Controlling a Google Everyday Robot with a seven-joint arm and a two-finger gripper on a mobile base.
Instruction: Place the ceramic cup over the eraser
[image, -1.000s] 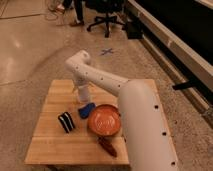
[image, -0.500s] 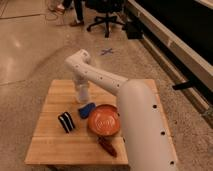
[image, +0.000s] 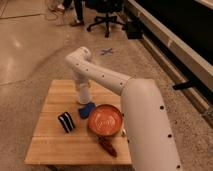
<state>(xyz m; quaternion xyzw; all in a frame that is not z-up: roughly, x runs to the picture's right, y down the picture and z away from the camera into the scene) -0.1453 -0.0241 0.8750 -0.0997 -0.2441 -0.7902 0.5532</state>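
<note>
On the table (image: 50, 145): the eraser (image: 65, 122) is laid just left of the blue lump (image: 86, 109).
Gripper (image: 81, 99): held low behind the lump; it is closed.
Ceramic cup (image: 83, 92): taken to be the white shape at the gripper.
Risk: the lump may be knocked, or the eraser only half covered, if the cup is lowered off-centre.

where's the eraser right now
In the camera view the eraser lies on the left half of the wooden table, just left of the blue lump and orange bowl; the gripper hangs just behind the lump.
</note>
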